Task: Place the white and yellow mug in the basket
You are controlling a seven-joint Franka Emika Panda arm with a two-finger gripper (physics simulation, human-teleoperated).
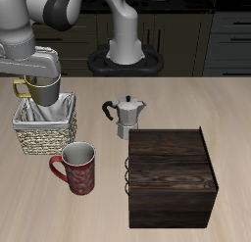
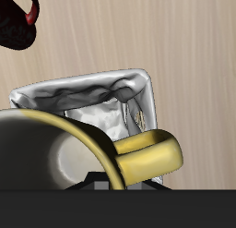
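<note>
The gripper (image 1: pixel 41 72) was clenched on the white and yellow mug (image 1: pixel 41 88), holding it just above the basket (image 1: pixel 45 135) near the bench (image 1: pixel 176 104) side edge, so the placing step seemingly called for lowering, then letting go.

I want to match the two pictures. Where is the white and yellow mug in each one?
Exterior view: the white and yellow mug hangs in the gripper just above the basket, near the table's back.
Wrist view: the mug fills the foreground, its yellow handle showing, with the basket's white lining behind it.
Shared landmark: the basket, and the red mug beside it.
</note>
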